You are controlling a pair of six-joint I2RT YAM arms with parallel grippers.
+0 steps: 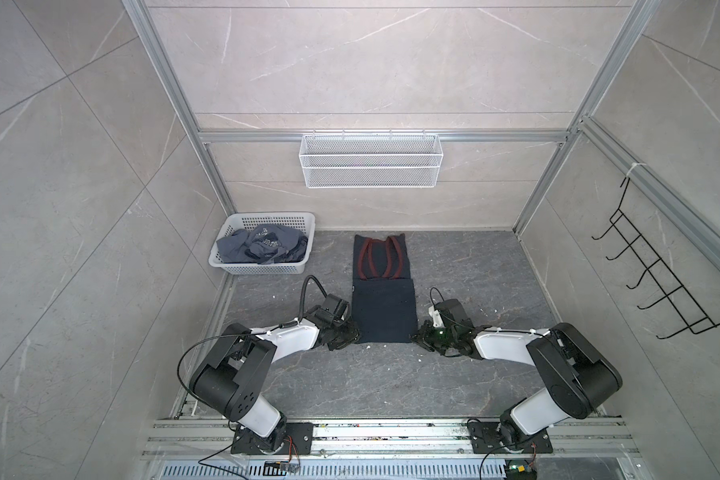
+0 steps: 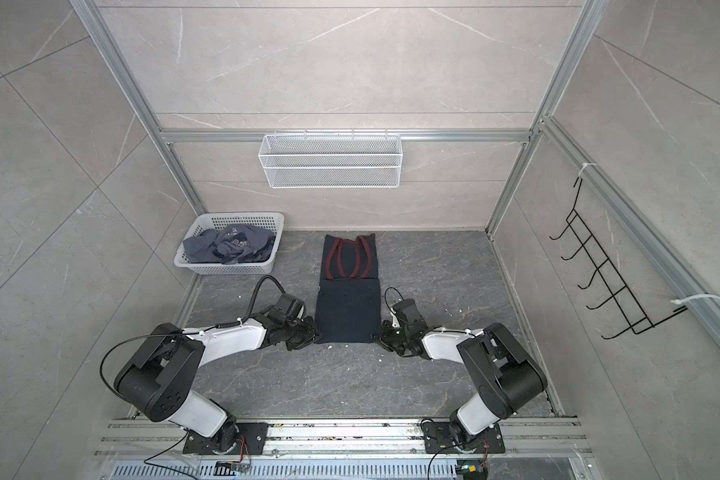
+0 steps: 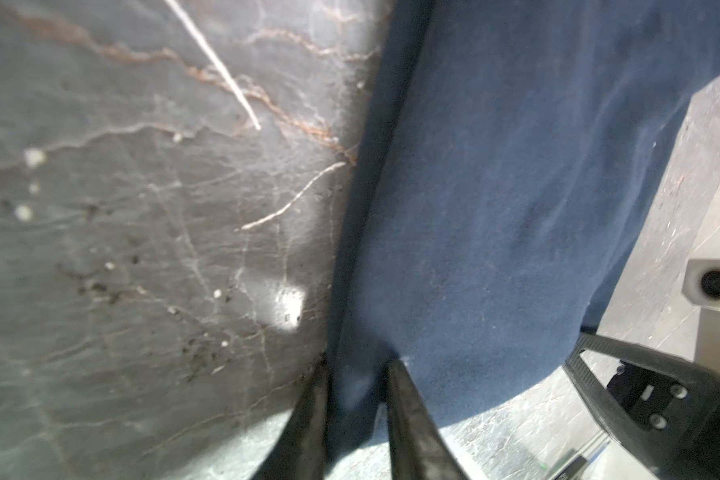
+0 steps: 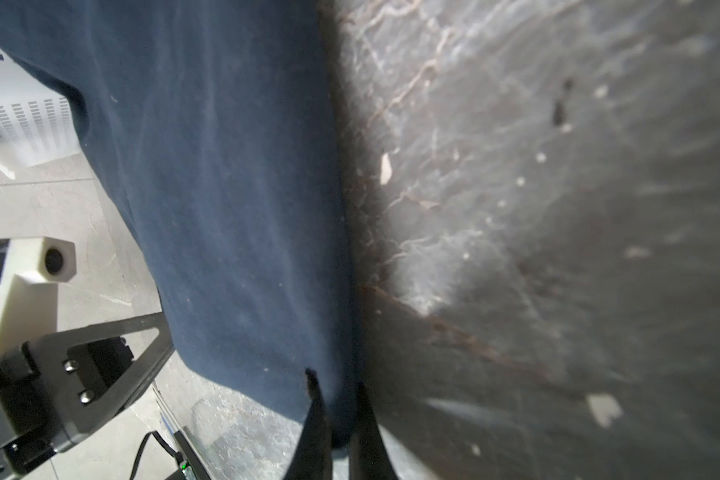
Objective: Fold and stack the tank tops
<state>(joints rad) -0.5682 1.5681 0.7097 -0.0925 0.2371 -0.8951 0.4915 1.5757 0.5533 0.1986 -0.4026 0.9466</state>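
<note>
Left gripper [image 3: 357, 365] is clamped on the navy tank top [image 1: 383, 316] at its near-left corner, and right gripper [image 4: 334, 378] at the near-right. The pinch is hard to make out in both top views. Top is laid folded on the table [image 1: 474, 374], with red-trimmed straps exposed at the far end. Slate tank top [image 1: 262, 245] is heaped in the white basket [image 1: 258, 269], lettering unreadable.

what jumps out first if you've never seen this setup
The navy tank top with red trim lies partly folded in the middle of the table, the left claw and right claw each pinching a near corner. At the far left, a grey tank top sits crumpled in a white perforated basket.
</note>
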